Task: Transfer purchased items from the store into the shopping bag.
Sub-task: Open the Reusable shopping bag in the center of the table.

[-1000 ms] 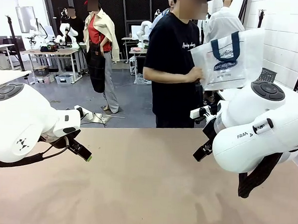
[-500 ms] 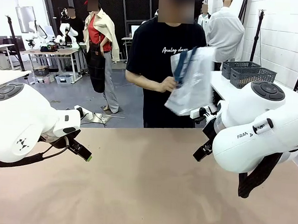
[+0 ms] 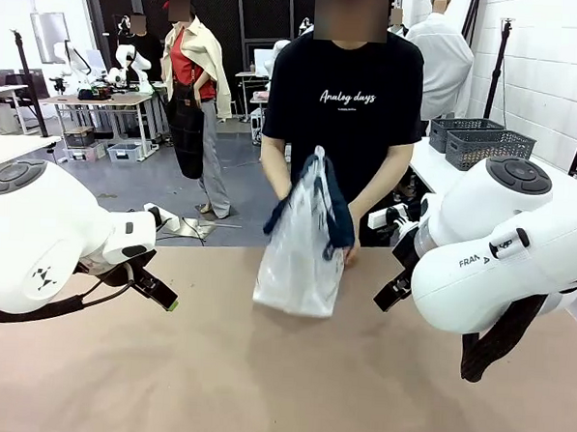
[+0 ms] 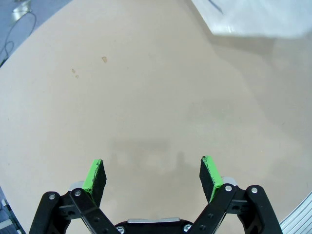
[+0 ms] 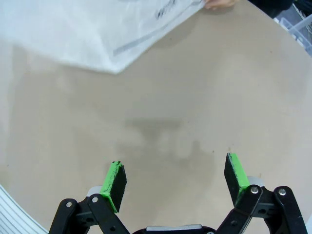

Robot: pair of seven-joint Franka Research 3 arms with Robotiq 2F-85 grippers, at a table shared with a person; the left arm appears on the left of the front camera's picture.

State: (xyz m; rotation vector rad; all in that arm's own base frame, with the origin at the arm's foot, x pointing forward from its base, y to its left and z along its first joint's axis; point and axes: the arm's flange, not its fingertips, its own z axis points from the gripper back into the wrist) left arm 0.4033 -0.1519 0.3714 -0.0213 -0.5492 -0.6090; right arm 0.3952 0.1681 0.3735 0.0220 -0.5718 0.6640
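Matt tan board for the bench [image 3: 261, 369], smooth, with a few small darker specks in the left wrist view. Thin translucent plastic film for the shopping bag [image 3: 301, 246], crinkled and softly shiny (milky white up close in the right wrist view). Navy strap handles [image 3: 338, 217], possibly woven cloth. On the left tool [image 4: 152, 170] and right tool [image 5: 175, 175], black links with a dull satin finish, bright metal screw heads, and green pads [image 4: 95, 173], rubbery, matt, rough at the edges. Glossy white plastic on the arm shells [image 3: 45, 242]. Matt black cloth for the person's T-shirt [image 3: 347, 122].
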